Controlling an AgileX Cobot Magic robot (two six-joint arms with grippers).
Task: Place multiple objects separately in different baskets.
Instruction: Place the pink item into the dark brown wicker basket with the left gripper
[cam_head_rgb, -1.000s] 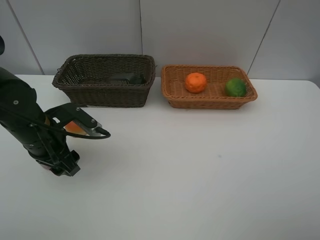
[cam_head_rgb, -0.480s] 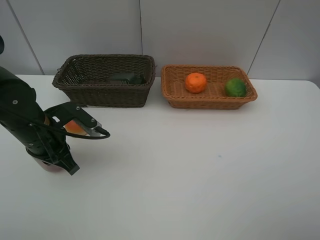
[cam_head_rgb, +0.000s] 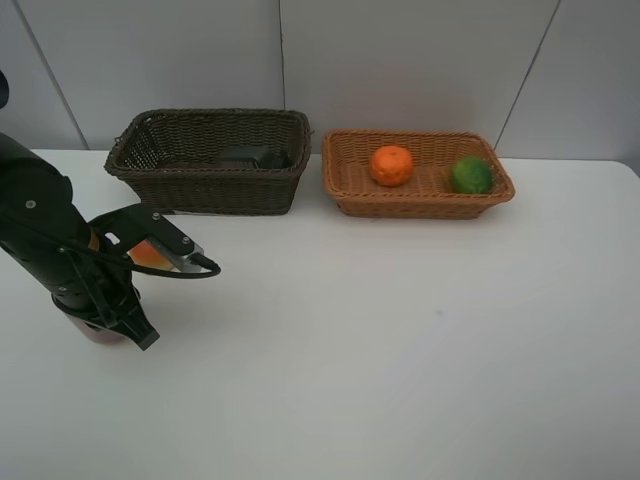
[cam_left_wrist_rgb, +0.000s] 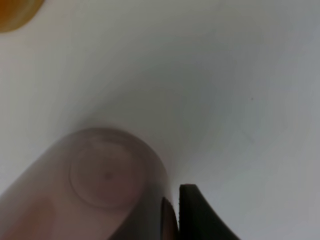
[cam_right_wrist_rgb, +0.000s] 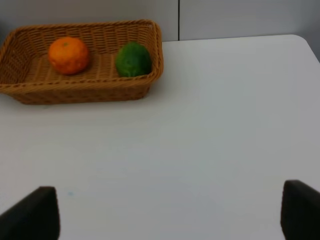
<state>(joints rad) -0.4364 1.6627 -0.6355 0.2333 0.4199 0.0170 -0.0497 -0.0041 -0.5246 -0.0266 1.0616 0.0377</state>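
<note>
Well in front of the dark brown basket (cam_head_rgb: 208, 190), off its left corner, the purplish cup (cam_left_wrist_rgb: 107, 172) lies on the tabletop (cam_head_rgb: 400, 330), its wall pinched between the tightly closed left jaws. The right jaws stand wide apart, empty. Just right of that basket, the tan basket (cam_head_rgb: 417, 207) holds an orange (cam_head_rgb: 391, 165) and a lime (cam_head_rgb: 471, 174).

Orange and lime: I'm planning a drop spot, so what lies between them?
Nothing: between the orange and lime only bare basket floor shows, in the exterior high view.
</note>
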